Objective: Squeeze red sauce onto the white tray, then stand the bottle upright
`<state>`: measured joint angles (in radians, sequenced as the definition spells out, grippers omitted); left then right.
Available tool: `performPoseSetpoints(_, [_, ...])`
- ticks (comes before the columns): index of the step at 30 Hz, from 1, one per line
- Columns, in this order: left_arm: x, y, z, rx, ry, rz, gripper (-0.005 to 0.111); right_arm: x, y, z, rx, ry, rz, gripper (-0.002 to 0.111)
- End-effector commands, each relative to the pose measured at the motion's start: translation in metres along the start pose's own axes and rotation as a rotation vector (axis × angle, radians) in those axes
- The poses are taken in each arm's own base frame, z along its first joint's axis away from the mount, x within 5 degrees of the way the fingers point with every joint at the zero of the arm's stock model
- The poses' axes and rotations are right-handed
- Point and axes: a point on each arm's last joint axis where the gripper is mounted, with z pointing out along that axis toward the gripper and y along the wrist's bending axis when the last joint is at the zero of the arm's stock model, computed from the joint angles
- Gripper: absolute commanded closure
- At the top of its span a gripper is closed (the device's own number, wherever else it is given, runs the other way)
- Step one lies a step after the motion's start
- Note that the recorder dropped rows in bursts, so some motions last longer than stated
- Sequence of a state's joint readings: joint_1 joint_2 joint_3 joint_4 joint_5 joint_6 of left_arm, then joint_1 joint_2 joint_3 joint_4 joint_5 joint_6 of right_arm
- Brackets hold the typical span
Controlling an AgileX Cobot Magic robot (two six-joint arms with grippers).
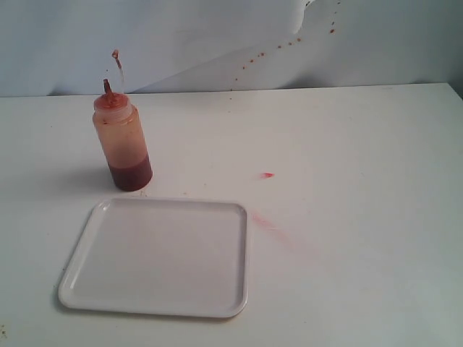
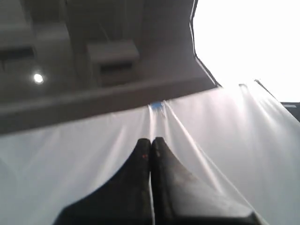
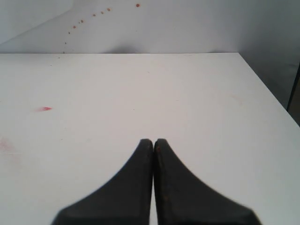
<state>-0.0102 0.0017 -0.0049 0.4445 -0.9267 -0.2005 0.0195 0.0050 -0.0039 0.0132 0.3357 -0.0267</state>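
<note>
The bottle [image 1: 123, 141] stands upright on the table just behind the white tray's far left corner, with dark red sauce [image 1: 130, 174] settled in its bottom and its tethered cap [image 1: 116, 58] sticking up. The white tray [image 1: 87, 238] lies flat at the front left with nothing on it. Neither arm shows in the exterior view. My left gripper [image 2: 151, 140] is shut on nothing and points up at a white sheet and the ceiling. My right gripper [image 3: 153, 141] is shut on nothing, held well above bare table.
A small red drop [image 1: 268, 175] [image 3: 45, 108] lies on the table right of the bottle, and a faint pink smear [image 1: 264, 222] sits beside the tray's right edge. Brownish specks [image 1: 289, 42] dot the white backdrop. The table's right edge [image 3: 267, 89] is near my right gripper.
</note>
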Motion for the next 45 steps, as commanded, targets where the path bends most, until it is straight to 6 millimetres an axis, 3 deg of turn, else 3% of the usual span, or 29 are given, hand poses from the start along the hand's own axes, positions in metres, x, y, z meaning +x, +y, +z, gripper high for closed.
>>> performPoseSetpoints(1, [0.036, 0.000, -0.008, -0.050, 0.395, -0.213, 0.106, 0.000, 0.000, 0.000, 0.000, -0.008, -0.001, 0.108])
performPoseSetpoints(6, [0.055, 0.006, -0.020, -0.195, 0.625, -0.352, 0.106, -0.014, -0.001, -0.001, 0.019, -0.168, -0.061, 0.108])
performPoseSetpoints(10, [0.057, 0.007, -0.021, -0.205, 0.641, -0.350, 0.106, -0.033, -0.001, -0.007, 0.018, -0.385, -0.057, 0.108])
performPoseSetpoints(15, [0.057, 0.007, -0.021, -0.205, 0.642, -0.348, 0.106, -0.040, 0.000, -0.010, 0.018, -0.475, -0.057, 0.108])
performPoseSetpoints(19, [0.057, 0.007, -0.021, -0.205, 0.642, -0.348, 0.106, -0.039, -0.001, -0.009, 0.014, -0.459, -0.035, 0.108])
performPoseSetpoints(25, [0.057, 0.007, -0.021, -0.204, 0.642, -0.345, 0.106, -0.021, -0.001, -0.003, 0.014, -0.246, -0.033, 0.108])
performPoseSetpoints(32, [0.057, 0.007, -0.021, -0.206, 0.642, -0.352, 0.106, -0.011, -0.001, -0.001, 0.010, -0.138, -0.015, 0.108])
performPoseSetpoints(37, [0.057, 0.007, -0.021, -0.259, 0.626, -0.507, 0.106, -0.011, -0.001, -0.001, 0.010, -0.138, -0.015, 0.108])
performPoseSetpoints(41, [0.050, 0.003, -0.015, -0.235, 0.530, -0.658, 0.106, -0.011, -0.001, -0.001, 0.010, -0.138, -0.019, 0.108])
performPoseSetpoints(45, [0.035, -0.002, -0.008, -0.101, 0.383, -0.596, 0.106, -0.012, -0.001, -0.001, 0.010, -0.145, -0.022, 0.108])
